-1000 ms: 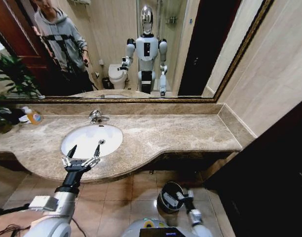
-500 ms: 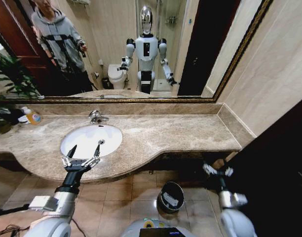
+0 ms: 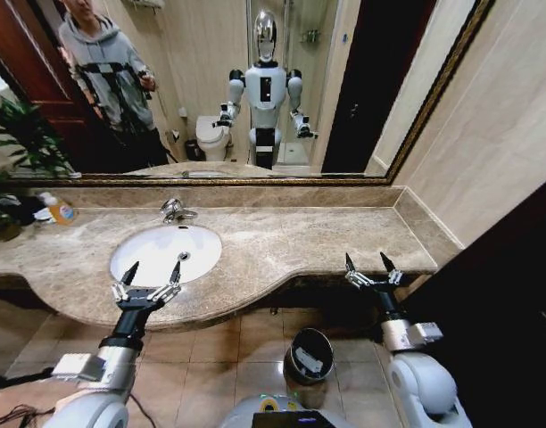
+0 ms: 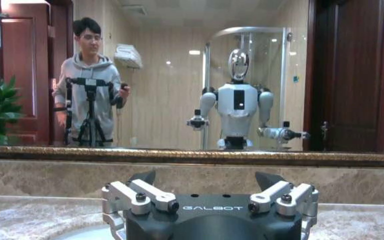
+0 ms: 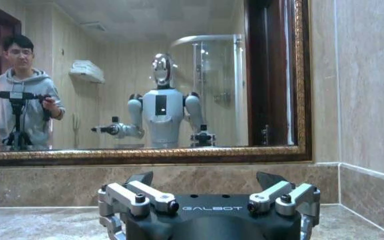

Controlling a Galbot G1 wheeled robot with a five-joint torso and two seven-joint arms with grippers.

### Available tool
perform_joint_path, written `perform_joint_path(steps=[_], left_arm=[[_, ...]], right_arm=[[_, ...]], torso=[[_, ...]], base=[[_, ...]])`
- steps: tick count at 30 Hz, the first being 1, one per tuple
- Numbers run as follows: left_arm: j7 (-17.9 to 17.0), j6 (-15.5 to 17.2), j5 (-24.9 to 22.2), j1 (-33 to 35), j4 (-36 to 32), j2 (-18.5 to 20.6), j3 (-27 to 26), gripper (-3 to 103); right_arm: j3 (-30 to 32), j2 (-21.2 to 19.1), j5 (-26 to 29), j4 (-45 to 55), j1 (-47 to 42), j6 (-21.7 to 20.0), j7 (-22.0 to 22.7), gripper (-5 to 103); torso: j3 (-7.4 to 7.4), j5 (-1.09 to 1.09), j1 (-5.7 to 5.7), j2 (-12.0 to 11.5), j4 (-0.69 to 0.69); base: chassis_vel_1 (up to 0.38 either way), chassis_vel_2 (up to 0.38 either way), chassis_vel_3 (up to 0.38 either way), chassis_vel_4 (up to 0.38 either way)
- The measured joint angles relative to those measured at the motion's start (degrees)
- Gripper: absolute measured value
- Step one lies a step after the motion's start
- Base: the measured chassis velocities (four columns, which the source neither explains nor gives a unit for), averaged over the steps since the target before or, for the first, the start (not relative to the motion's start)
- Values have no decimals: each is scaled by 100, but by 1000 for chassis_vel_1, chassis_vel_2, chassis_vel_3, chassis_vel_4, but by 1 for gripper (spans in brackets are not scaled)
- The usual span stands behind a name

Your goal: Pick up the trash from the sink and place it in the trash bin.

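The white oval sink (image 3: 153, 250) is set in the brown marble counter (image 3: 300, 236); its basin shows bare white around the drain. My left gripper (image 3: 153, 270) hovers open over the sink's front rim, with nothing between its fingers. In the left wrist view the left gripper (image 4: 205, 177) faces the mirror with its jaws spread. The black trash bin (image 3: 295, 343) stands on the floor tiles below the counter, and a pale piece of trash (image 3: 311, 361) lies inside it. My right gripper (image 3: 367, 265) is open and empty at the counter's right front edge, above and right of the bin, and appears as the right gripper (image 5: 204, 178) in its wrist view.
A chrome faucet (image 3: 175, 210) stands behind the basin. An orange-labelled soap bottle (image 3: 61, 210) and a potted plant (image 3: 19, 143) sit at the counter's far left. The mirror (image 3: 219, 89) spans the back wall. A dark cabinet (image 3: 514, 312) closes off the right side.
My right arm has lifted away from the trash bin, swung out to the right and come up to counter height, open. The left arm has not moved.
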Motion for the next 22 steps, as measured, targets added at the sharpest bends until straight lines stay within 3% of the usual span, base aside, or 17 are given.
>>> perform_joint_path(steps=[22], left_arm=[[0,0,0,0,0,0,0,100]], right_arm=[[-6,1,-17,-53,3,27,16,100]], torso=[[0,0,0,0,0]], base=[[0,0,0,0]])
